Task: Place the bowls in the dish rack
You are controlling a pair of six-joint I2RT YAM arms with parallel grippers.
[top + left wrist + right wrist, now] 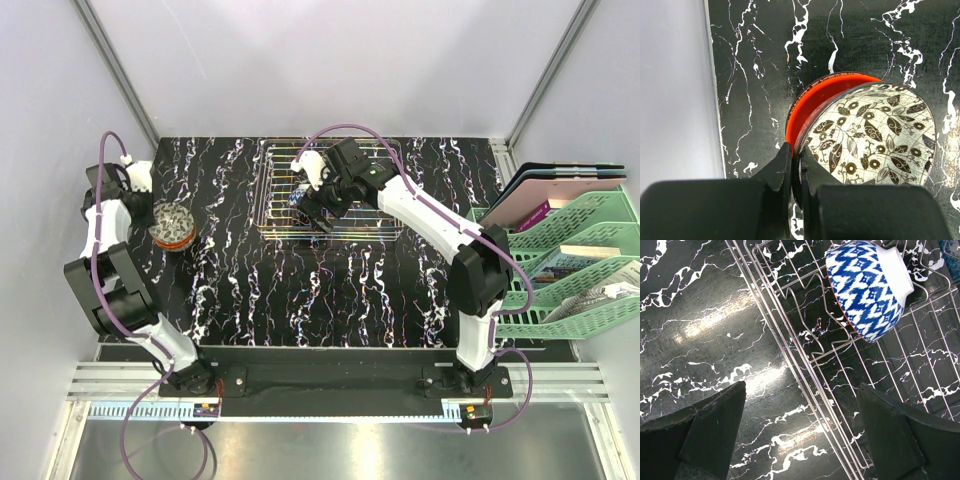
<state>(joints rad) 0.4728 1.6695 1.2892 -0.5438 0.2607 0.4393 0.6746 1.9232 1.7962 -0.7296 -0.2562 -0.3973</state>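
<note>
Left jaws: closed tight on floral bowl (875, 140) rim, near table (300, 290) left edge.
Right jaws: wide open, empty, over dish rack (275, 175).
Blue bowl (865, 287): tipped on its side inside rack.

Robotics lab cell, clearly: plain white panels (330, 70) and aluminium framing (118, 70) box in the black marble-look table (250, 290), left arm (105, 285) and right arm (470, 275) bolted at its near edge, green office trays (600, 210) off its right side.

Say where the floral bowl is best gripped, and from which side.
Pinch the rim, one finger inside and one outside the thin wall, coming down from above on its left side. The floral bowl sits mouth up and looks too wide to span; the left gripper is shut on that rim this way.
</note>
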